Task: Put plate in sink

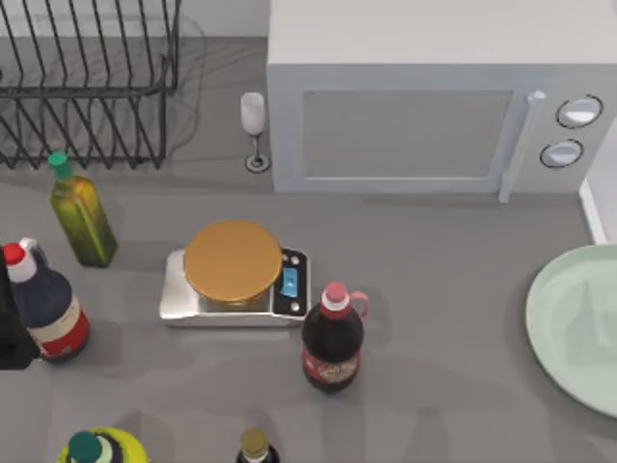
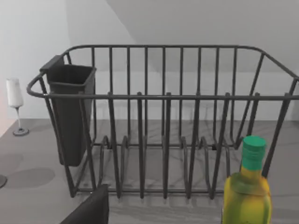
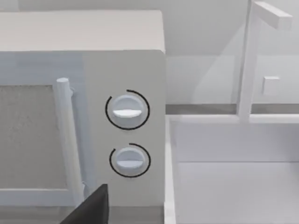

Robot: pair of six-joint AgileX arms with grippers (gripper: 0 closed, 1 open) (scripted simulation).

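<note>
Neither hand's opening can be told from these views, so check both before you commit.

Top view: your plate (image 1: 576, 328) lies at the frame's right edge on the table (image 1: 434, 251), well apart from the scale (image 1: 234, 280) and the cola bottle (image 1: 333, 340); lift it level.

Left wrist view: a dish rack (image 2: 163, 121) and an oil bottle (image 2: 247, 196).

Right wrist view: microwave dials (image 3: 127, 112), with the white sink (image 3: 233, 182) just beside the microwave; aim there.
</note>
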